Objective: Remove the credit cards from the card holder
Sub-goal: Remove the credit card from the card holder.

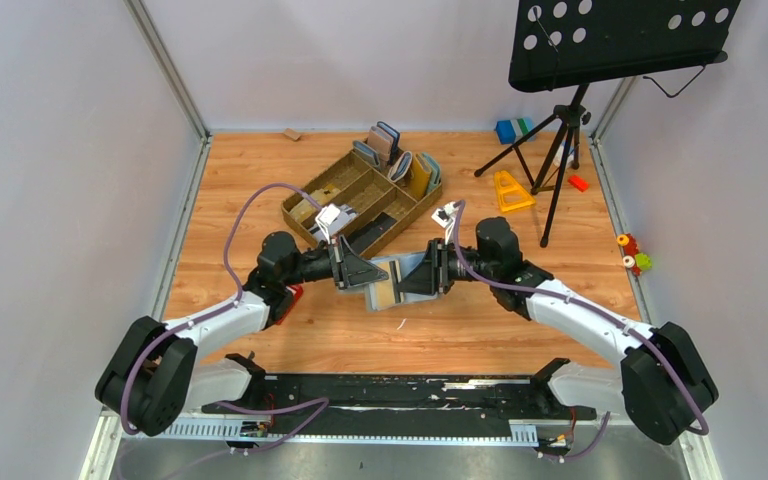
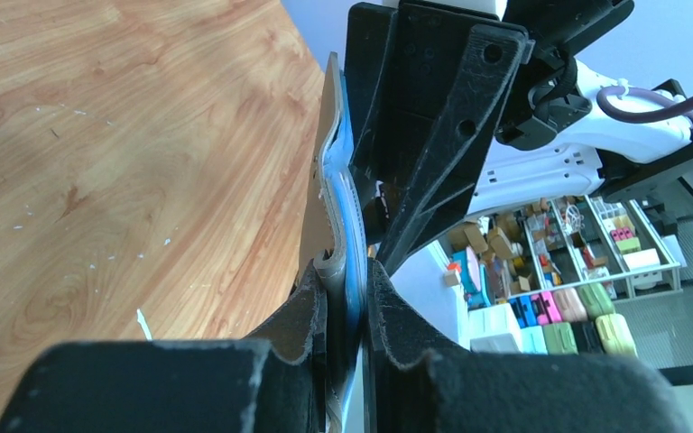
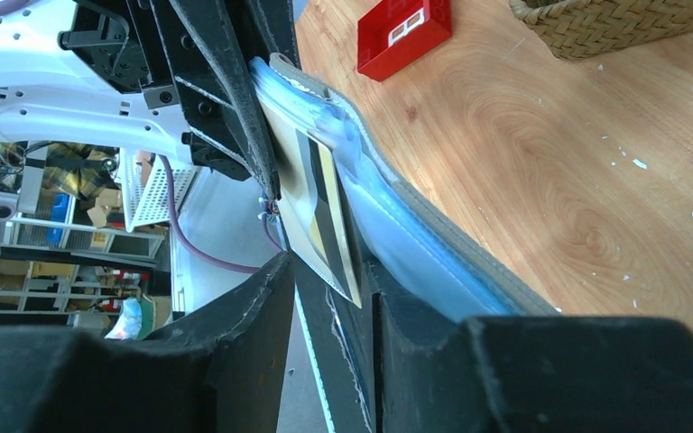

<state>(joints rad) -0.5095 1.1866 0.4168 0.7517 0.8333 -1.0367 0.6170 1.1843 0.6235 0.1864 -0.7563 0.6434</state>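
One card holder (image 1: 385,272) in left jaws.

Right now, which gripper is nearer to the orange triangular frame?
Right. The right gripper is down-left of the orange triangular frame in the top view; the left gripper is farther left, across the card holder.

The grey card holder (image 1: 392,278) hangs open near the middle of the worktop (image 1: 230,190), light blue inside, its 9 o'clock edge pinched by the left fingers (image 2: 302,320), a gold-and-black striped card (image 3: 318,209) partly out of its slot.
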